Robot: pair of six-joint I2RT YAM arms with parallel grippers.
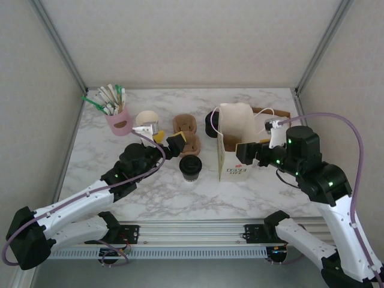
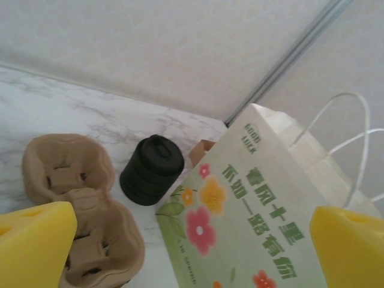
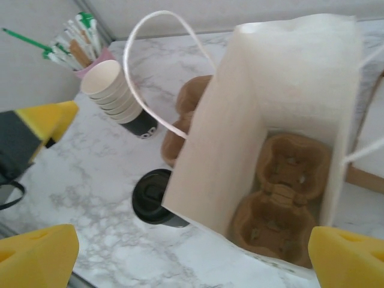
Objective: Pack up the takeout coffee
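Left end effector [image 1: 167,140]: I saw the jaws spread wide and holding nothing, hovering over the table [image 1: 150,192] just behind and left of the coffee.
Left fingers [image 2: 36,243]: yellow pads at both lower corners of the left wrist view, well apart, with the bag's flowered side between them.
Right end effector [image 1: 245,153]: jaws wide as well and empty, poised at the near right side of the paper bag [image 1: 235,141].
Takeout coffee [image 1: 191,167]: it stood upright on the table with its black lid on, just beside the bag's left wall, outside it.
Bag interior: open at the top, and I saw a brown cup carrier [image 3: 282,192] lying at the bottom, both pockets empty.
Second carrier [image 1: 185,133]: flat on the table behind the coffee.
Lid stack [image 2: 152,170]: black, upright, beside the bag's far corner.
Cup stack [image 3: 114,93]: lidless, near the pink stirrer holder [image 1: 118,120].
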